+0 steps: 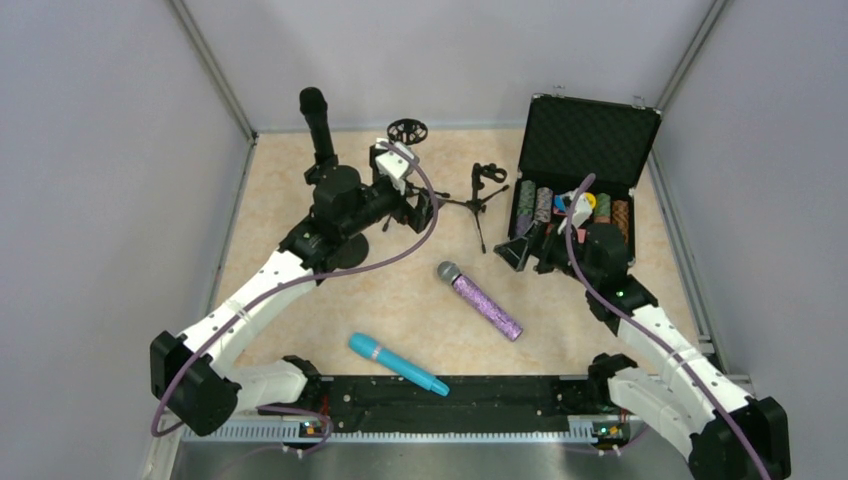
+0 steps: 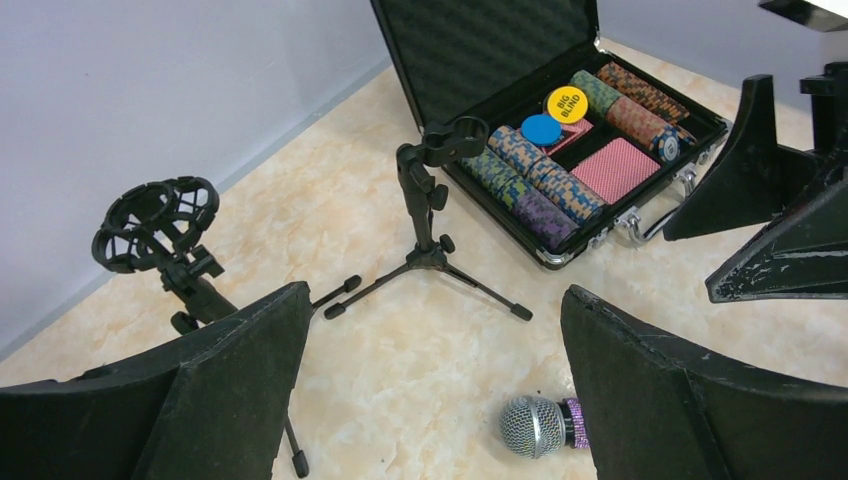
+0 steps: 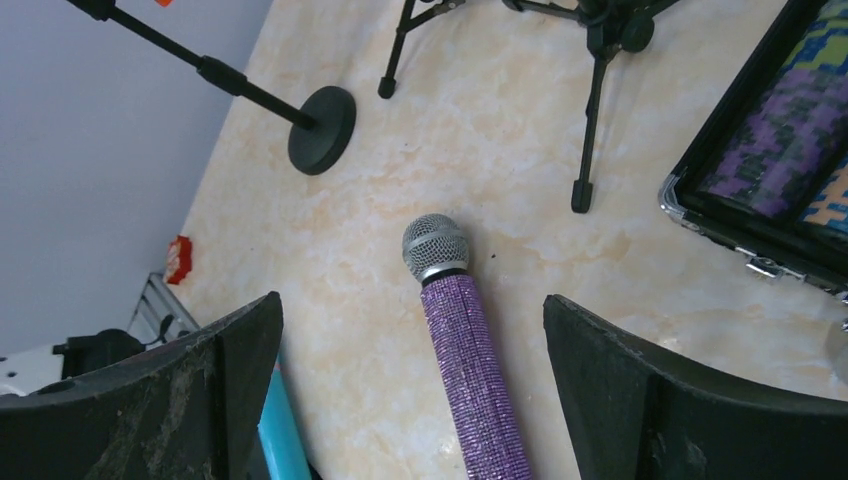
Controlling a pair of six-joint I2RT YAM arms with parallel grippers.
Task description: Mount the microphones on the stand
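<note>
A beige marbled table (image 1: 420,320) carries a purple glitter microphone (image 1: 480,298) lying at centre frame and a cyan microphone (image 1: 397,363) lying at lower centre. A small tripod stand (image 1: 482,195) stands at upper centre, a round-based stand (image 3: 322,128) toward the left, and an open black case (image 1: 590,135) at upper right.

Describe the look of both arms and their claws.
The left arm and right arm share white link shells, black joints and a loose purple cable apiece. The left claw and right claw each carry two broad black wedge-shaped fingers, scuffed grey along the edges.
</note>
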